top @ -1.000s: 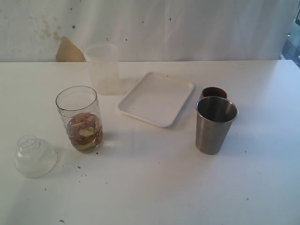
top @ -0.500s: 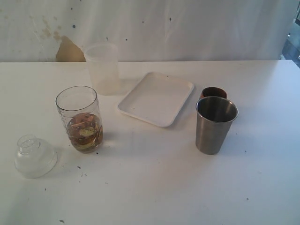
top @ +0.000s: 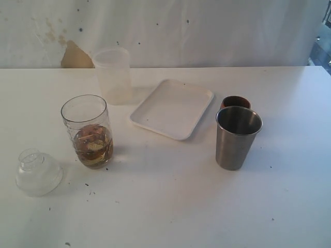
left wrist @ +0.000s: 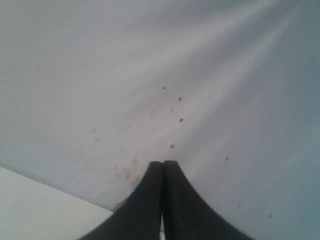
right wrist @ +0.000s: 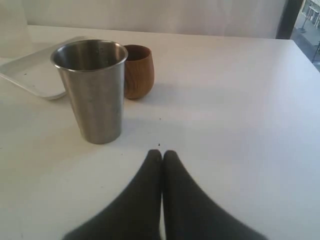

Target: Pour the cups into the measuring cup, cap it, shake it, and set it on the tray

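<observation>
The clear measuring cup (top: pixel 87 131) stands upright at the left of the table with brownish contents in its lower part. Its clear domed cap (top: pixel 38 172) lies apart, to the front left of it. The steel tumbler (top: pixel 237 137) (right wrist: pixel 93 91) stands at the right, with the brown wooden cup (top: pixel 236 102) (right wrist: pixel 137 71) just behind it. The white tray (top: pixel 172 108) (right wrist: pixel 31 72) lies between the two groups. Neither arm shows in the exterior view. My left gripper (left wrist: pixel 163 164) is shut and empty, facing a stained white backdrop. My right gripper (right wrist: pixel 162 154) is shut and empty, a short way from the tumbler.
A frosted translucent plastic cup (top: pixel 113 75) stands at the back, behind the measuring cup. A stained white backdrop (top: pixel 170 31) closes off the far side of the white table (top: pixel 170 206).
</observation>
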### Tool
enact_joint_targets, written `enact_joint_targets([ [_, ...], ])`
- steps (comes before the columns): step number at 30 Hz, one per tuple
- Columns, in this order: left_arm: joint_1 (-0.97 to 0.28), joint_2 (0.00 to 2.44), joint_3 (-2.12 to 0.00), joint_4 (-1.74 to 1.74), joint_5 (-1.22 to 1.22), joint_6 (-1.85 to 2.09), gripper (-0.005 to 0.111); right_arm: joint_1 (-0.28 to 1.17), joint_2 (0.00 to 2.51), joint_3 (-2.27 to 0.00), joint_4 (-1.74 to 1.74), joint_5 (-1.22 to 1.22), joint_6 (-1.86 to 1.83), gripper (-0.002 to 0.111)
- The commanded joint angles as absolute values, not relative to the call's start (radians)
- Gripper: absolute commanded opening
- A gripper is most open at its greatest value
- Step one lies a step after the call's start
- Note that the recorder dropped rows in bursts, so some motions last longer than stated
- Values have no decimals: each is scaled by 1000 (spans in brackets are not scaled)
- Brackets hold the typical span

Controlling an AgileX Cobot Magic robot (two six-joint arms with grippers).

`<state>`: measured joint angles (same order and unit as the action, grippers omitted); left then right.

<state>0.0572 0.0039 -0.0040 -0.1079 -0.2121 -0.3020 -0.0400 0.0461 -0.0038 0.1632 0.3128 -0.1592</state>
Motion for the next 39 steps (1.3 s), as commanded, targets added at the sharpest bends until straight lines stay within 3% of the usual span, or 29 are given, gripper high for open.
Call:
enact_joint_targets([
  [1, 57, 36, -64, -141, -153, -384, 0, -39, 40, 0, 167, 310, -155, 0],
  [5, 57, 193, -183, -130, -49, -326, 0, -39, 40, 0, 167, 310, -155, 0],
  [13, 57, 736, -631, -135, 662, -57, 0, -39, 40, 0, 167, 308, -155, 0],
  [16, 57, 895, -685, -219, 734, 55, 3, -39, 40, 0, 167, 308, -155, 0],
  [18, 57, 1020, -685, -355, 724, 202, 23, -39, 40, 0, 167, 308, -155, 0],
  [19, 57, 1087, -685, -439, 710, 285, 43, -39, 40, 0, 167, 308, -155, 0],
  [21, 57, 1180, -685, -501, 673, 356, 71, -39, 40, 0, 167, 310, -155, 0],
  [22, 57, 1205, -685, -501, 659, 363, 74, -39, 40, 0, 167, 310, -155, 0],
  [29, -84, 1407, -760, -471, 560, 422, 71, -39, 40, 0, 167, 310, -155, 0],
  [33, -84, 1468, -769, -344, 531, 311, 71, -39, 40, 0, 167, 310, -155, 0],
  [39, -84, 1526, -769, -422, 466, 353, 71, -39, 40, 0, 167, 310, -155, 0],
])
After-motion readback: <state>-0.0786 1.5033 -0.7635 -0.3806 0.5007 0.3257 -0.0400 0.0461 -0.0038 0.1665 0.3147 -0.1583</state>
